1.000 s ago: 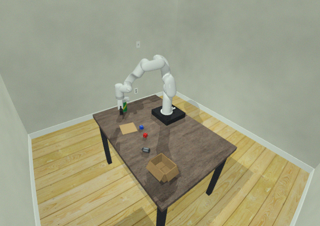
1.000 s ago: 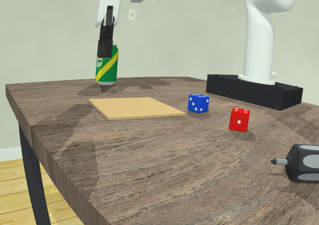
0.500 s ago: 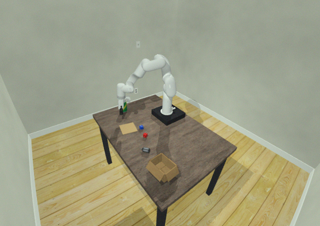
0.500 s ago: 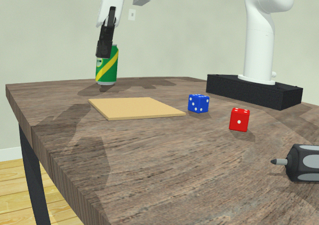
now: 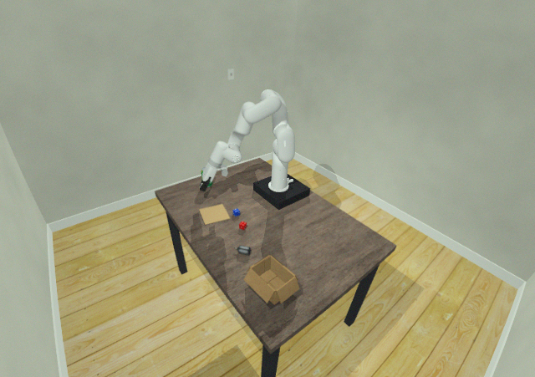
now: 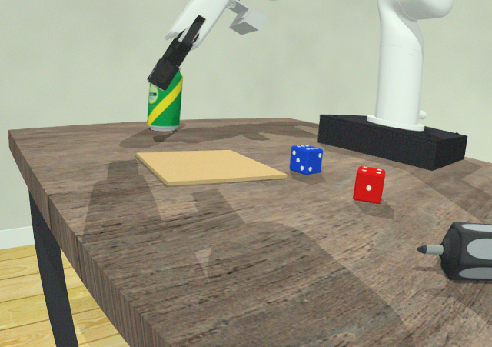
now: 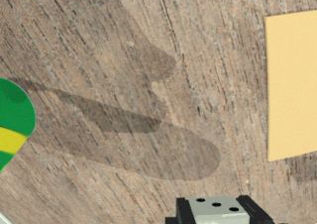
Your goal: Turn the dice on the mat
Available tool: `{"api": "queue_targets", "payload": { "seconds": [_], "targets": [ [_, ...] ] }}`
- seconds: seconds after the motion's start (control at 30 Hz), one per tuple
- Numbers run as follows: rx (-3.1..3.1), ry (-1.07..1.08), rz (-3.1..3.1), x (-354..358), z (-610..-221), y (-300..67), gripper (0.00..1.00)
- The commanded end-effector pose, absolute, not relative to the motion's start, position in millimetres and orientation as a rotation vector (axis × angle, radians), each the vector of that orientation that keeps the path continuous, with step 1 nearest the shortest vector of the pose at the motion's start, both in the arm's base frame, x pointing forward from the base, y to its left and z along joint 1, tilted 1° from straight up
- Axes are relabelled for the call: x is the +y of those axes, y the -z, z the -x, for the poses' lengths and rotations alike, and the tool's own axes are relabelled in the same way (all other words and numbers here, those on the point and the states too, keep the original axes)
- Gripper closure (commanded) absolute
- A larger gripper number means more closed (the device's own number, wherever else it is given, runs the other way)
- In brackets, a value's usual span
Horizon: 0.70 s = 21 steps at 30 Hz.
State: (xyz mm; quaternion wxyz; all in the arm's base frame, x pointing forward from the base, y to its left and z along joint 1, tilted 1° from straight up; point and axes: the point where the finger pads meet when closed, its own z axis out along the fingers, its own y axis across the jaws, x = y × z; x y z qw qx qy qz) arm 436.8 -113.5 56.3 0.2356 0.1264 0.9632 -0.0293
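My gripper (image 6: 163,74) is shut on the white die and holds it tilted in the air in front of the green can (image 6: 164,104), above the table's far left part. In the wrist view the die shows a face with three pips. The tan mat (image 6: 207,165) lies flat on the table, with nothing on it; it also shows in the wrist view (image 7: 292,85). The blue die (image 6: 306,158) sits on the table just right of the mat. The red die (image 6: 369,184) sits further right, off the mat.
The green and yellow can stands upright behind the mat and also shows in the wrist view (image 7: 14,121). The arm's black base (image 6: 391,139) is at the back right. A screwdriver handle (image 6: 464,250) lies at the right. An open cardboard box (image 5: 271,279) stands near the table's front.
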Motion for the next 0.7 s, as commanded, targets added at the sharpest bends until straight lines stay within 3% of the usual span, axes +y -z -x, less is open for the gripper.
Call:
{"api": "queue_targets", "payload": {
  "seconds": [0.0,0.67],
  "targets": [
    [2.470,0.103,-0.326,-114.1,-438.8,-53.4,0.73],
    [2.054,0.148,-0.277,-113.6,-436.5,-52.3,0.73]
  ]
}}
